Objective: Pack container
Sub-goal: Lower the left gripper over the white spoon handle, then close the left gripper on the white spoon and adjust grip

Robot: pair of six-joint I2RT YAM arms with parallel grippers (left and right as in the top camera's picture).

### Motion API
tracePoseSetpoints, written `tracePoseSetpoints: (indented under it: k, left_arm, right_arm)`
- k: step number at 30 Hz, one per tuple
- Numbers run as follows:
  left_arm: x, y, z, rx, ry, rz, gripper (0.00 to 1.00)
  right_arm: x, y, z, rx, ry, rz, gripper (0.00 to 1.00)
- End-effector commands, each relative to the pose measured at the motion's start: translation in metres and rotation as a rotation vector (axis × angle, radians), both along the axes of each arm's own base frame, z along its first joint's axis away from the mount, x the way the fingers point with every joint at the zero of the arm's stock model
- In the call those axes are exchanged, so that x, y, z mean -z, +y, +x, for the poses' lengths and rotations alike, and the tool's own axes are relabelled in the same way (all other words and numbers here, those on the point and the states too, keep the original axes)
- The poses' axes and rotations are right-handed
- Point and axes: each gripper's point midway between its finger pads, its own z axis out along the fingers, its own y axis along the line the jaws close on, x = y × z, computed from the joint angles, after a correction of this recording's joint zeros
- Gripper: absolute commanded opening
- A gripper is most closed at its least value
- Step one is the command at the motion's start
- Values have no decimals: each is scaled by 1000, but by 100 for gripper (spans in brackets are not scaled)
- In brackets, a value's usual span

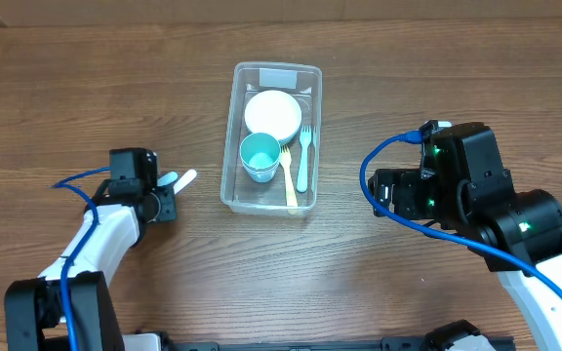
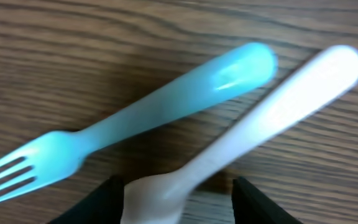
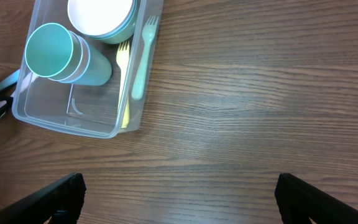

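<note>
The clear container (image 1: pixel 230 146) stands mid-table and holds a white bowl (image 1: pixel 272 113), a teal cup (image 1: pixel 260 156), a yellow utensil (image 1: pixel 289 180) and a light blue fork (image 1: pixel 303 156). It also shows in the right wrist view (image 3: pixel 73 124). Left of it, a blue fork (image 2: pixel 166 106) and a white spoon (image 2: pixel 278 106) lie side by side on the table. My left gripper (image 2: pixel 178 202) is open, its fingers either side of the spoon's bowl end, with a gap to the right finger. My right gripper (image 3: pixel 179 199) is open and empty over bare wood, right of the container.
The table is brown wood. The white spoon's handle (image 1: pixel 185 177) points toward the container's left wall. A blue cable (image 1: pixel 388 156) loops off the right arm.
</note>
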Motion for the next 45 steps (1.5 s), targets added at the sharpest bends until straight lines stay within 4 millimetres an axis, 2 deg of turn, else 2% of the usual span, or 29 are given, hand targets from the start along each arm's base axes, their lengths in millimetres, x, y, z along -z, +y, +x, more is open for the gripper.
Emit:
tracePoseSetpoints:
  k: [1,4,8,22,23,25,35,37,40,45]
  left_arm:
    - [3,14,-6,-26,9,-22,58]
    - [4,4,-8,27,11,-108,56]
    - [5,3,-11,49,27,-102,51]
    - [20,2,-19,78,64,-98,52]
    - [20,1,-20,72,69,-101,49]
    - [21,1,-22,62,76,-107,37]
    - [20,-5,-21,32,69,-154,6]
    - [20,-6,-20,18,66,-161,4]
    - [11,-15,-9,29,29,-223,4]
    - [-31,-15,23,23,-94,-245,4]
  right_arm:
    - [-3,-1,2,4,-14,-4,100]
    - [-3,-1,2,4,-14,-4,100]
    - [-3,-1,2,4,-14,-4,100]
    - [-3,-1,2,4,-14,-4,100]
    - [-3,-1,2,4,-14,-4,100]
    - [-3,-1,2,4,-14,-4,100]
    - [-3,-1,2,4,-14,-4,100]
    - [-3,-1,2,4,-14,-4,100]
    - [-3,-1,2,4,-14,-4,100]
    - [-3,-1,2,4,-15,-4,100]
